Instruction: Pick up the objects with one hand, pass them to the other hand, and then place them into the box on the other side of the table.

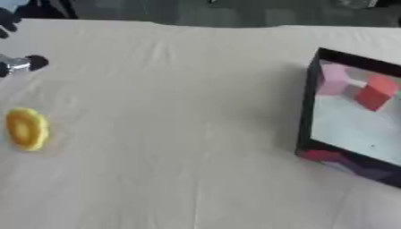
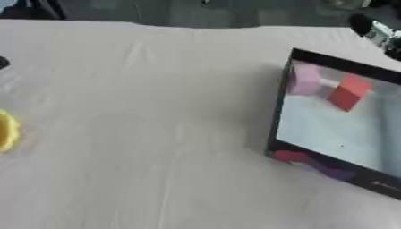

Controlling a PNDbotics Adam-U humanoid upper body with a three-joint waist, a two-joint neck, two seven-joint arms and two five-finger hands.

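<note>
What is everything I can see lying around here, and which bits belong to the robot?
Table: one, covered in cream cloth, fills the view.
Box: one, black walls with pale floor, at the right.
Pink block: one, inside the box, far corner.
Red block: one, inside the box, right of the pink block.
Yellow disc: one, on the cloth at the left edge.
Left hand: black and silver, only partly showing at the upper left edge; fingers cannot be made out.
Right hand: black and silver, partly showing at the upper right corner, beyond the box; fingers cannot be made out.
</note>
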